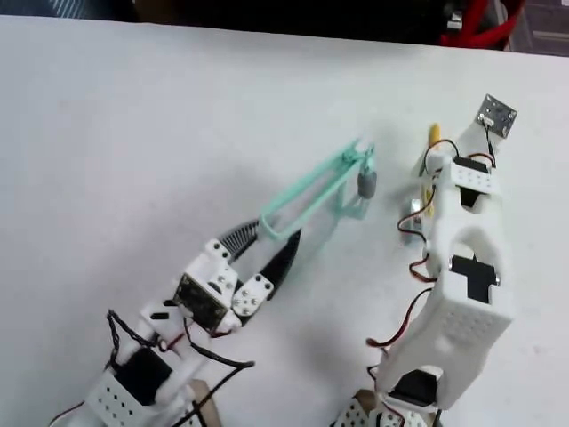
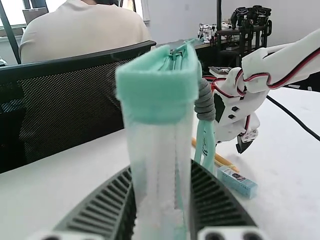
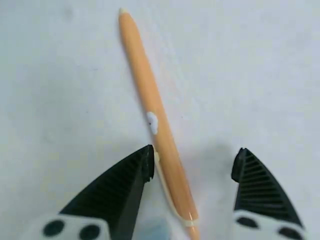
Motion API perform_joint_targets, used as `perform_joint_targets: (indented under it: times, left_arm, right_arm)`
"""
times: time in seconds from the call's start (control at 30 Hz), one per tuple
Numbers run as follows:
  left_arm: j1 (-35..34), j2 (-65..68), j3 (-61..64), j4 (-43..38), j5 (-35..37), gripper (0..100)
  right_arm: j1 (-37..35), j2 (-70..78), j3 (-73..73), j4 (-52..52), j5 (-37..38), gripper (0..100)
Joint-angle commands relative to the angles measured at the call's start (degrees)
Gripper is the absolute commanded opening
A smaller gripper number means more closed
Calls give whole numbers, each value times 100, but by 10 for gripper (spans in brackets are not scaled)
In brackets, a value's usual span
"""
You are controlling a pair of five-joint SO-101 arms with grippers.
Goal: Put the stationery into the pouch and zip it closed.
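Mint-green see-through pouch (image 2: 157, 125) stands on edge, clamped in my left gripper (image 2: 160, 170), its grey zip pull (image 2: 204, 102) dangling at the far end, while my right gripper (image 3: 195, 152) hangs with fingers apart astride the slim orange pen (image 3: 150, 110) on the white worktop (image 1: 133, 133), a small pale-blue box (image 2: 237, 181) just beside it.

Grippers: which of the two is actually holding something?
The left gripper: it is shut on the pouch. The right gripper is open, straddling the pen without gripping it.
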Motion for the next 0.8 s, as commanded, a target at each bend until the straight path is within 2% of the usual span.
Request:
perform_joint_targets:
  times: [0.0,0.13,0.33,0.63,0.77]
  left_arm:
    - [-40,66,-9,105,0,106]
    - [-40,66,-9,176,0,106]
    - [-40,66,-9,176,0,106]
    - [-40,48,-9,229,0,106]
    - [-40,48,-9,246,0,106]
  right_arm:
    - [-180,-66,-273,31,158,247]
    - [-295,-40,-378,110,712,247]
    - [-242,268,-809,479,695,247]
    - [-119,1455,-2567,1736,695,242]
    - [-101,2000,-3455,2369,695,139]
